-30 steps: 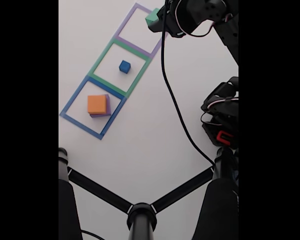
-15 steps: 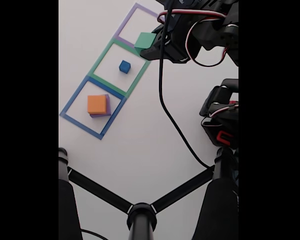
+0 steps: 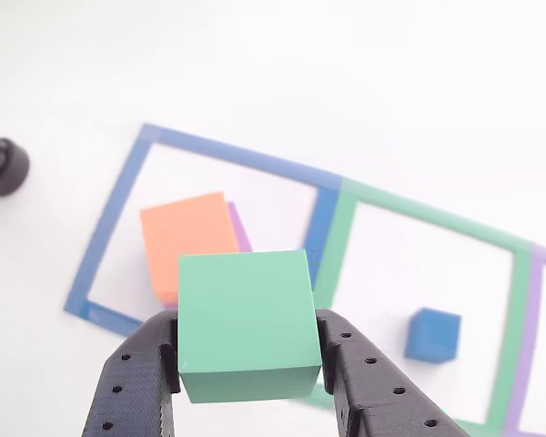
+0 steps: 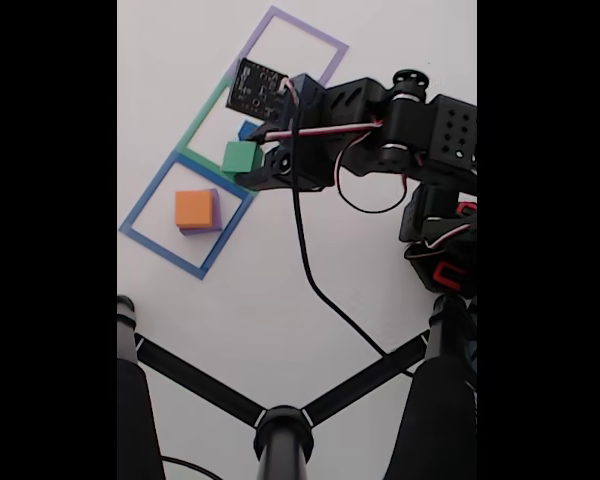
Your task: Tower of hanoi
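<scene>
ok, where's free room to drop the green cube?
Purple outline: bare inside. Green outline: mostly bare, only the blue cube near one side. Blue outline: crowded, the orange block on the purple block fills much of it. The gripper holds the green cube above the table.

The black jaws clamp the green cube (image 3: pixel 245 323) by its two sides, above the white surface (image 3: pixel 364 82). Beyond the cube, the orange block (image 3: pixel 187 238) lies on the purple block (image 3: pixel 239 228) inside the blue taped outline (image 3: pixel 246 159). Right of the cube, the blue cube (image 3: pixel 433 334) sits inside the green outline (image 3: pixel 437 214).
</scene>
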